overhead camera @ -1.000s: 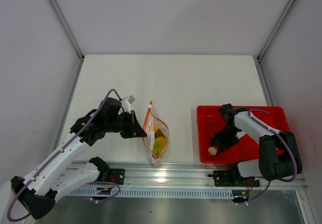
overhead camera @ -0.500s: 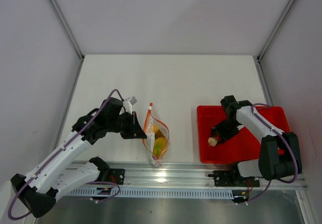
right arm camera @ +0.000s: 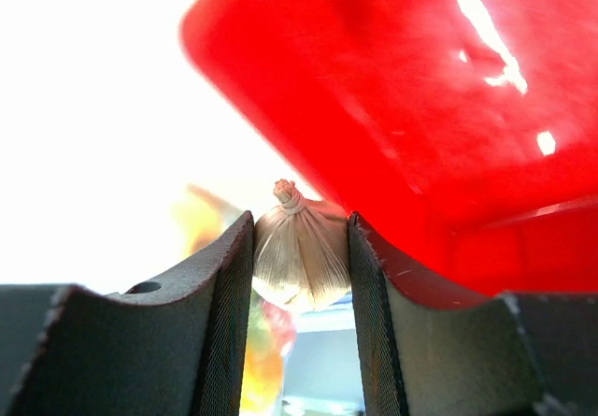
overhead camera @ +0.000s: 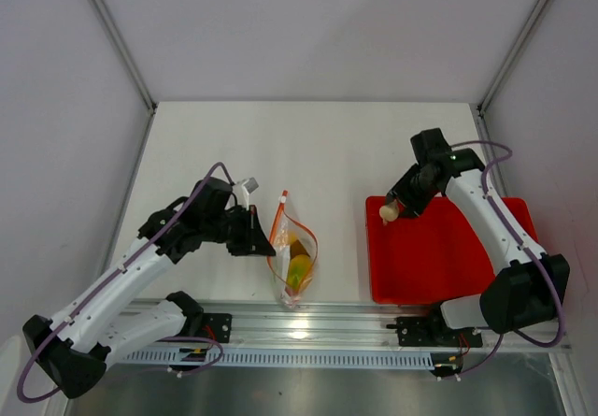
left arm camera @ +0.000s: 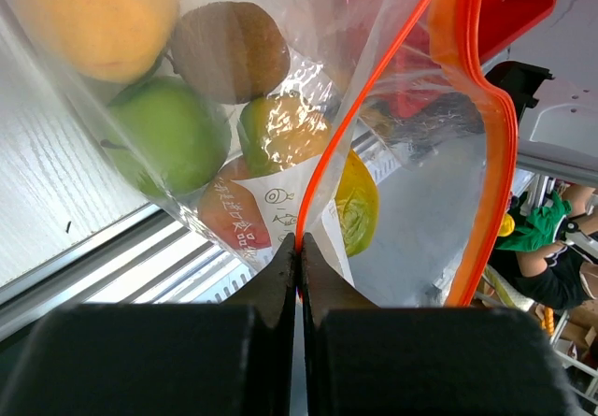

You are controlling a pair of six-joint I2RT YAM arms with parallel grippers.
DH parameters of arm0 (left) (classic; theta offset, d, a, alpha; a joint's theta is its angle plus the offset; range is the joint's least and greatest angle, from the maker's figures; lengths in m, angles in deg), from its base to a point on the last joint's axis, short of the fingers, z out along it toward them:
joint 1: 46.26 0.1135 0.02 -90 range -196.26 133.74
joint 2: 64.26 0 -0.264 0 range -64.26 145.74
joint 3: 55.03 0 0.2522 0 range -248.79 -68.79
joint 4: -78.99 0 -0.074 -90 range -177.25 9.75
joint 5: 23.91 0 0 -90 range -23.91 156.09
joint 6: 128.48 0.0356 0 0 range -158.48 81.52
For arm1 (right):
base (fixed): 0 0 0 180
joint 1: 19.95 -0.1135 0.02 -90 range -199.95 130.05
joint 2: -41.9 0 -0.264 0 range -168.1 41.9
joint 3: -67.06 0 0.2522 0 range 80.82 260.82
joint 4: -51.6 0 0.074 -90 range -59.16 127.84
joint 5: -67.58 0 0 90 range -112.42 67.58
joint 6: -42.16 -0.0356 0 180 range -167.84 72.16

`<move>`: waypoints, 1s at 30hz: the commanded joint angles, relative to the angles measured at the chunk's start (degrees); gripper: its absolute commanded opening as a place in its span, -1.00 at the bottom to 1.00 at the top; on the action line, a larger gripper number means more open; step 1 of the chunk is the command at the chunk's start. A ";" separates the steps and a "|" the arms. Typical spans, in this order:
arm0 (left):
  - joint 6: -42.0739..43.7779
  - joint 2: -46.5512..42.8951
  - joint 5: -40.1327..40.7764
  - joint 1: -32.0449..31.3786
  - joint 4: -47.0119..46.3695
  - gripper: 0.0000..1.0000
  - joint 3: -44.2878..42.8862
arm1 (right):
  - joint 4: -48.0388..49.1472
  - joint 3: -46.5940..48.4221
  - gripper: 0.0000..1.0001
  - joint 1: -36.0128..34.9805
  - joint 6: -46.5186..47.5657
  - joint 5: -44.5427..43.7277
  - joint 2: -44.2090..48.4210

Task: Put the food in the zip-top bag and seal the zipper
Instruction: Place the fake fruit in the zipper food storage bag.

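The clear zip-top bag [overhead camera: 293, 259] lies on the table left of centre, mouth held open, with several toy fruits inside: green apple [left arm camera: 168, 136], brown kiwi ball [left arm camera: 229, 51], orange [left arm camera: 98, 14] and yellow-green mango [left arm camera: 357, 201]. My left gripper [overhead camera: 260, 245] is shut on the left side of the red-orange zipper strip [left arm camera: 374, 117], holding that lip up. My right gripper [overhead camera: 391, 212] is shut on the tiny beige piece [right arm camera: 299, 252] and holds it in the air over the red tray's far left corner, well right of the bag.
The red tray [overhead camera: 448, 266] sits at the right near the table's front edge and looks bare. A metal rail [overhead camera: 299, 327] runs along the near edge. White walls close in the table on three sides.
My right gripper has lifted the beige piece out of the tray's near left part and carried it up and away toward the tray's far left corner. The left gripper and bag have hardly moved.
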 commanded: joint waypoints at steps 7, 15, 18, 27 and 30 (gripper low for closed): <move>0.50 0.90 -1.77 0.26 -0.24 -0.99 -4.10 | 1.95 19.39 -0.56 -11.97 11.60 2.16 -3.54; 0.41 0.90 -1.60 0.26 1.25 -0.99 -5.69 | 6.00 28.45 -0.72 -21.12 15.21 2.79 -6.44; 0.15 0.90 -1.51 0.26 1.34 -0.99 -5.95 | 7.14 30.56 -0.69 -25.24 16.61 2.43 -7.23; -0.91 0.55 -1.77 0.18 0.99 -0.99 -6.66 | 8.90 32.16 -0.68 -37.38 27.42 -1.87 -8.82; -0.73 0.46 -1.60 0.18 1.25 -0.99 -6.83 | 10.13 30.49 -0.71 -41.52 30.32 -3.63 -8.12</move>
